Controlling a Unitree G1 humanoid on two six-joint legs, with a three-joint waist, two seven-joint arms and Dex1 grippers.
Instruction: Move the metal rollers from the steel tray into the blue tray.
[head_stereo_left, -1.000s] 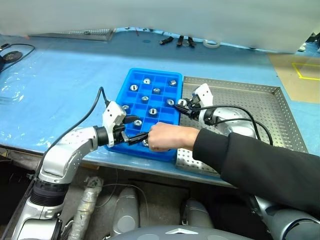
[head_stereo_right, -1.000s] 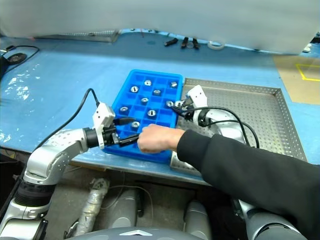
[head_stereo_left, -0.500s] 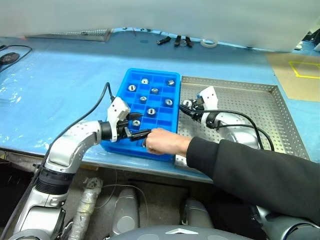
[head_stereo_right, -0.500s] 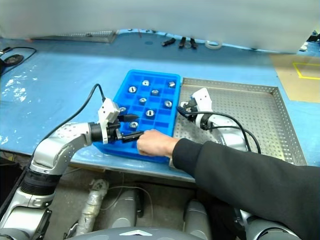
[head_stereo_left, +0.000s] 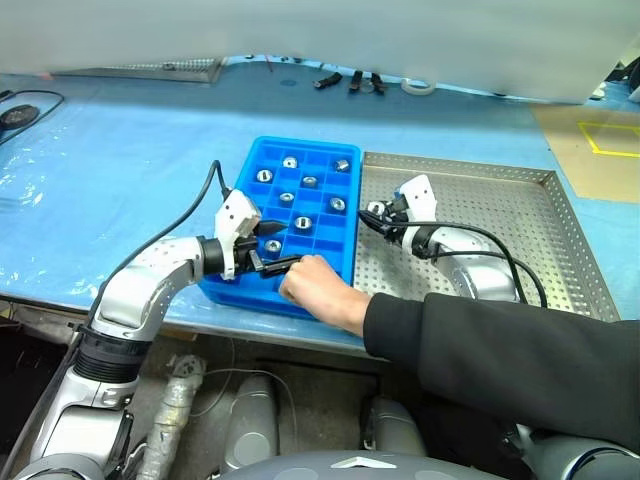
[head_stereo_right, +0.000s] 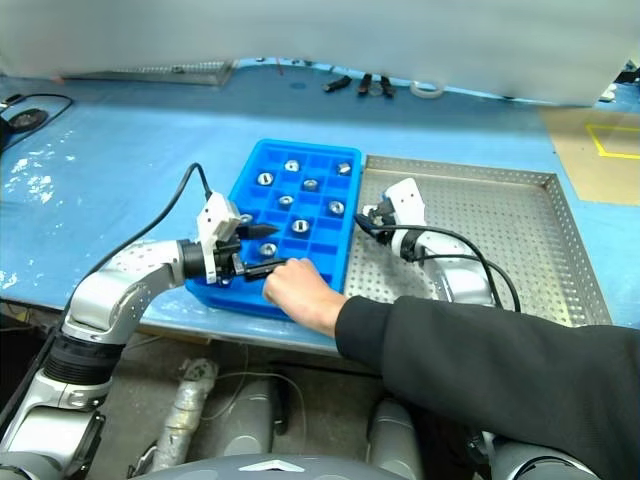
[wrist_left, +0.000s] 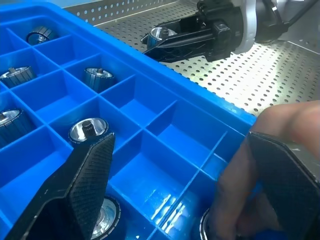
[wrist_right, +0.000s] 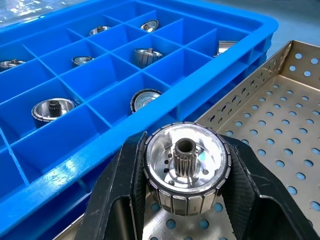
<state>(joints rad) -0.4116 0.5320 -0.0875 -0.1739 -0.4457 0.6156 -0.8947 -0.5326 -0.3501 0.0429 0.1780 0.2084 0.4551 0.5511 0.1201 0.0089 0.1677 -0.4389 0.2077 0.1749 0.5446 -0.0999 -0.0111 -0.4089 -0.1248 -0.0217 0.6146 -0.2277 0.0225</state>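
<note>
One metal roller, bore facing the wrist camera, is clamped in the right jaws; left jaws gape empty.

I count eight metal rollers showing plainly in the compartments of one blue tray. One more roller sits pinched in my right hand. There is one steel tray. I have two hands out, counting my left hand. One person's hand is there too.
</note>
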